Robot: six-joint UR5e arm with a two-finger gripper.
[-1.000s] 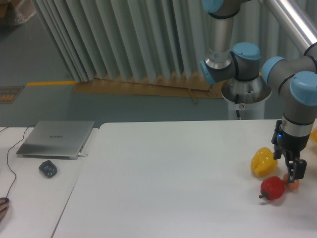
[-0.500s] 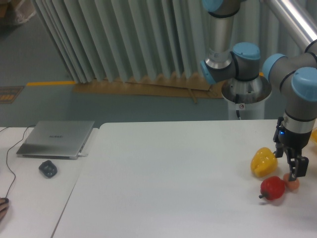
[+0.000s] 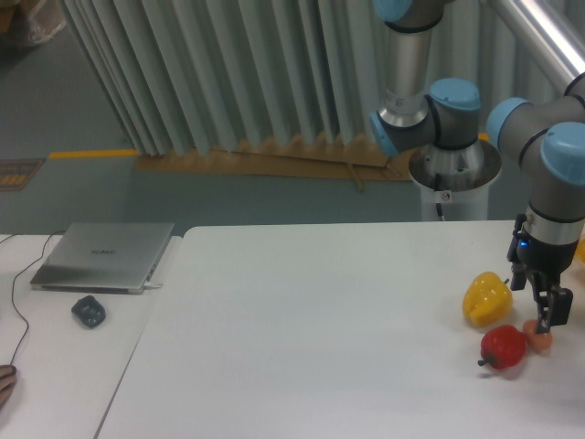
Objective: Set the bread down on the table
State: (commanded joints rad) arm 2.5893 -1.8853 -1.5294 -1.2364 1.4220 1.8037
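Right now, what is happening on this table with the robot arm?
A single robot arm works at the right end of the white table. Its gripper hangs above a small orange-tan piece, the bread, which seems to rest on the tabletop beside a red fruit and near a yellow bell pepper. The fingers are open, but whether they touch the bread cannot be told from this view. A grey laptop and a dark mouse lie on a separate desk at the left.
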